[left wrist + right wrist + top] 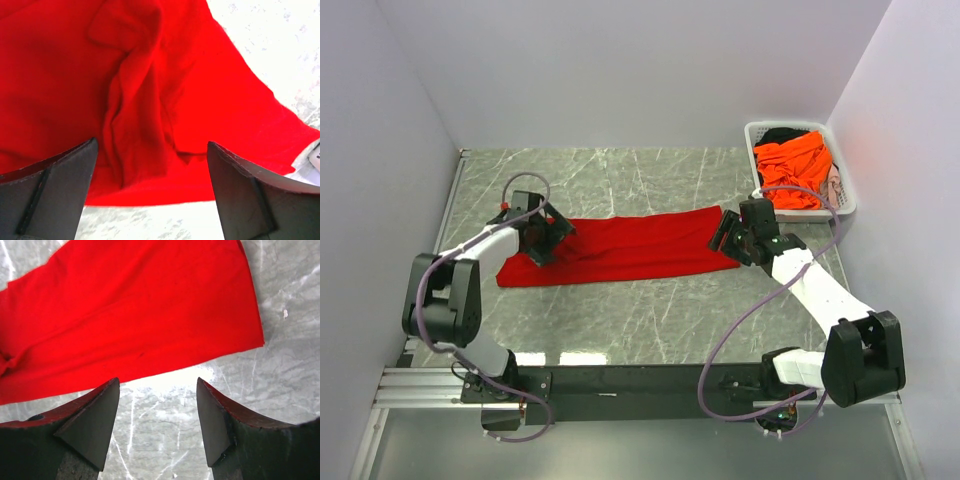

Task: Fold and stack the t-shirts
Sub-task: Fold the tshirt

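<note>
Marble table: red t-shirt folded strip, long axis left-right.

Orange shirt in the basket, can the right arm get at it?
Probably yes: the orange shirt lies on top in the white basket, just beyond the open right gripper, with nothing between them.

Shirt on table; basket behind, at right.

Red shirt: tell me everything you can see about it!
The red shirt is soft, bright cloth that looks folded into a long strip, lying flat on the marble table. It is wrinkled at its left end, where the open left gripper hangs over it. The open right gripper is by its smooth right end.
</note>
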